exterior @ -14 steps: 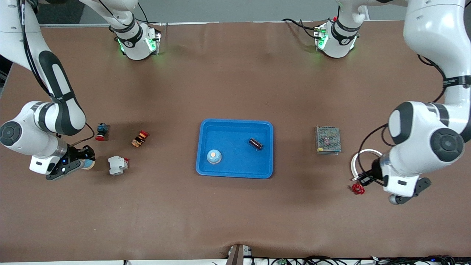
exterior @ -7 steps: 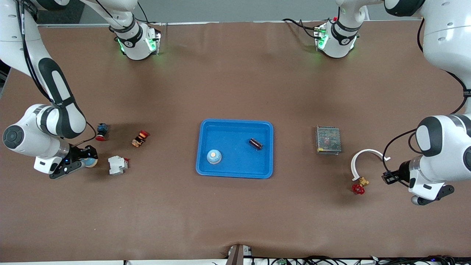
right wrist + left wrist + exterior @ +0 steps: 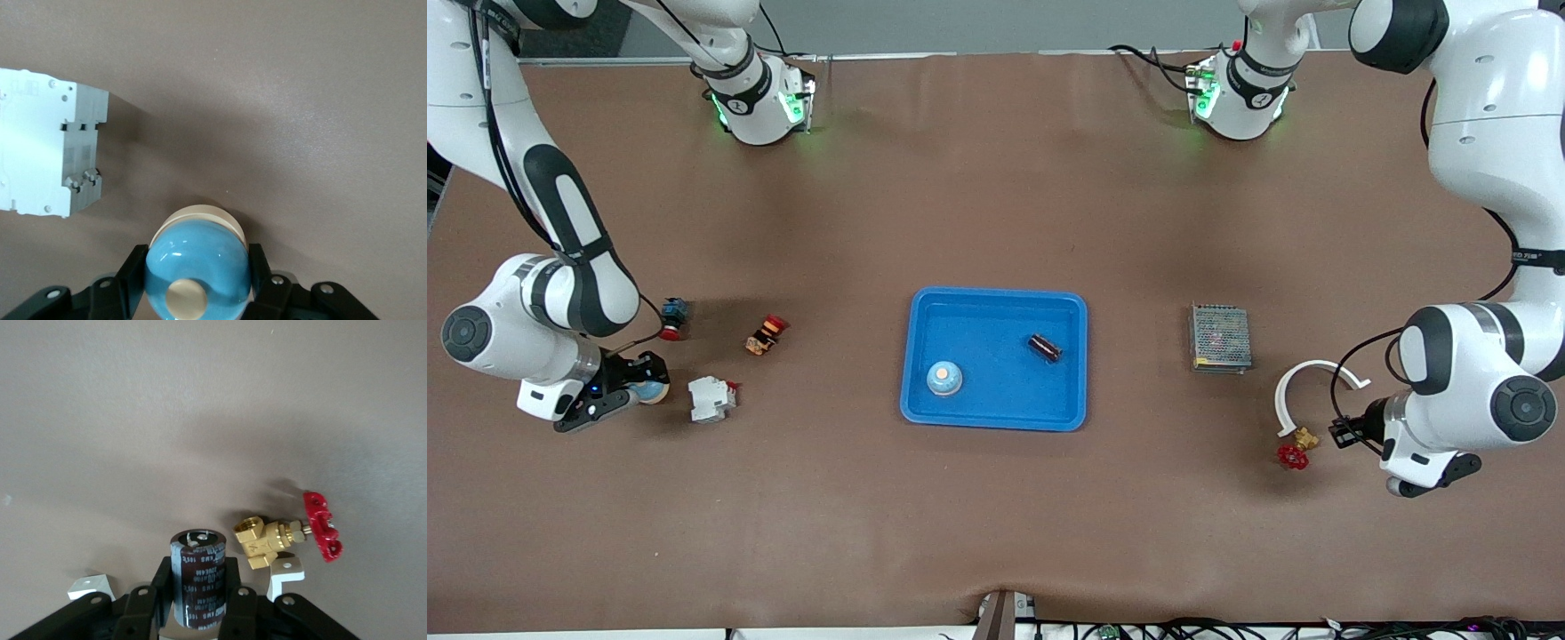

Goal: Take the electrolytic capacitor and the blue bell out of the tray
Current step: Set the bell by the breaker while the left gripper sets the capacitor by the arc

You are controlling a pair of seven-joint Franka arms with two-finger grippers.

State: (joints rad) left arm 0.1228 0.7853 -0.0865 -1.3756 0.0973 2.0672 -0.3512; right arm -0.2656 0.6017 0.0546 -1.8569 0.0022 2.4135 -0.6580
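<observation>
My right gripper (image 3: 639,391) is shut on a blue bell (image 3: 198,270) with a cream button, low over the table beside a white circuit breaker (image 3: 711,398). My left gripper (image 3: 1348,433) is shut on a dark maroon capacitor (image 3: 198,577), held upright low over the table next to a brass valve with a red handle (image 3: 267,540). A blue tray (image 3: 925,418) sits mid-table. In it lie a second blue bell (image 3: 943,379) and a second dark capacitor (image 3: 1044,347).
Toward the right arm's end are the circuit breaker (image 3: 47,143), a red-capped yellow switch (image 3: 766,334) and a blue-and-red push button (image 3: 671,318). Toward the left arm's end are a metal mesh power supply (image 3: 1219,338), a white ring piece (image 3: 1294,380) and the valve (image 3: 1296,449).
The left arm swung out toward its own end of the table, uncovering the white ring and valve, then drew back slightly. The right gripper with the bell shifted only a little.
</observation>
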